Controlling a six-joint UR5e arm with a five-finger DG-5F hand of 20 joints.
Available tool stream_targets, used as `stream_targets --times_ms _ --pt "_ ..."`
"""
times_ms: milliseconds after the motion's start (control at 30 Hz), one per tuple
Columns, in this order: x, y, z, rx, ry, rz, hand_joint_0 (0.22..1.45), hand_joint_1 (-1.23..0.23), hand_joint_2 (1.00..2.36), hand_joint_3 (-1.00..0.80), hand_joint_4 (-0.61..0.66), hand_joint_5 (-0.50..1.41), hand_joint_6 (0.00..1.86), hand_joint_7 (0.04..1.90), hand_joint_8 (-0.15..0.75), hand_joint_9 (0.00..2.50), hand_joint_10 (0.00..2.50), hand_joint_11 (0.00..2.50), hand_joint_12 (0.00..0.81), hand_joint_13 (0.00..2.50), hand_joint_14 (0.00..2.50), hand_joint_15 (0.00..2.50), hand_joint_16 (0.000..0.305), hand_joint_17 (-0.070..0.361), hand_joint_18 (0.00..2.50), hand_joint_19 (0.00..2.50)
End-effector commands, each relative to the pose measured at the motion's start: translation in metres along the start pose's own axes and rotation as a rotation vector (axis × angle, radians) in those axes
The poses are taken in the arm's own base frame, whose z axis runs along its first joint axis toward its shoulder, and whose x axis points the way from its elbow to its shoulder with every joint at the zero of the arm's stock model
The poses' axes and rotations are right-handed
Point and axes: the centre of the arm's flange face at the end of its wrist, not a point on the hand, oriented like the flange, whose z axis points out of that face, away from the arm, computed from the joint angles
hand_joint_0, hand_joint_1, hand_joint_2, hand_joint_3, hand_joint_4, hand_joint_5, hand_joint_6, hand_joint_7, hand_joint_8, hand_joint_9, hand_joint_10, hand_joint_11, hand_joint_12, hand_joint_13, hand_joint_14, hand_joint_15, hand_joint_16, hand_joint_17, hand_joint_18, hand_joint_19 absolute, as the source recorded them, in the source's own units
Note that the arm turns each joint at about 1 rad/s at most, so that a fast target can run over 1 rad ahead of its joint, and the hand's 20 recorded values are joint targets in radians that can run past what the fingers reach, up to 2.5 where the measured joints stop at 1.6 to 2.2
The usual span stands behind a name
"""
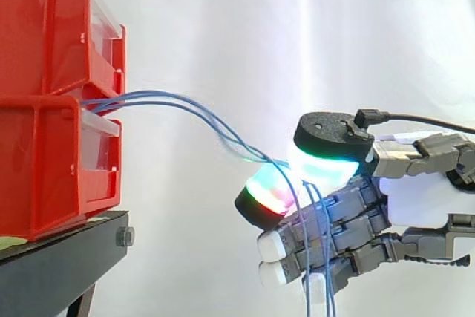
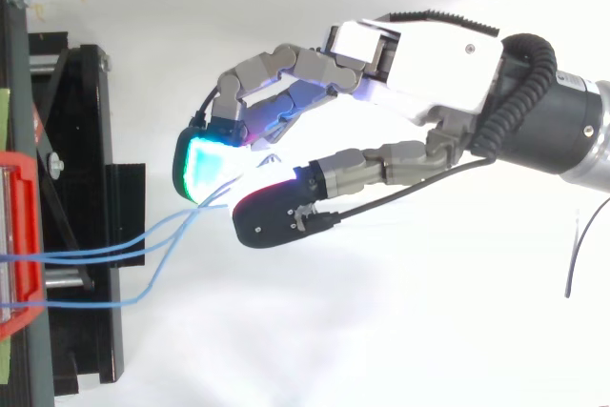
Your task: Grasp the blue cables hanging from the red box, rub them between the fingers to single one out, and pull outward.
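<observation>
Pinching a bundle of thin blue cables point(image 1: 236, 145), a robot hand point(image 2: 419, 54) reaches in from the right in front of a white curtain point(image 1: 223, 20). The thumb and a fingertip are closed narrowly on the strands. The thumb's pad point(image 1: 326, 155) glows green and white above them, and the opposing fingertip pad point(image 1: 269, 197) glows in mixed colours below. The other fingers point(image 1: 273, 244) curl underneath, their tips pale.

At the left, two red bins point(image 1: 41, 42) sit stacked on a black stand point(image 1: 59, 257). The cables come out of the front of the stack, where the upper bin meets the lower. They arc to the right and slope down into the pinch, well clear of the bins. Past the pinch, the loose ends hang straight down across the curled fingers.

From above, the strands fan apart near the bins and gather together at the glowing fingertips.
</observation>
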Motion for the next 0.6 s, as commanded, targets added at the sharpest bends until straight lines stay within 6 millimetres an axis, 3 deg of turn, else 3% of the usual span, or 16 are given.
stream_targets --times_ms 0,367,567 --pt "-0.0002 0.0001 0.0001 0.0 0.0 0.0 0.65 -0.76 1.01 -0.3 0.22 -0.17 0.76 0.99 0.243 0.76 0.01 0.3 0.322 0.73 0.01 0.26 0.04 0.091 0.73 0.46" --pt "-0.0002 0.0001 0.0001 0.0 0.0 -0.001 0.67 -0.84 1.01 -0.41 0.21 -0.17 0.77 0.99 0.23 0.75 0.01 0.3 0.311 0.72 0.01 0.26 0.04 0.089 0.72 0.44" --pt "-0.0002 0.0008 0.0005 -0.002 -0.001 -0.001 0.57 -0.71 1.0 -0.5 0.23 -0.16 0.77 0.99 0.244 0.77 0.01 0.3 0.32 0.73 0.01 0.27 0.04 0.091 0.72 0.46"
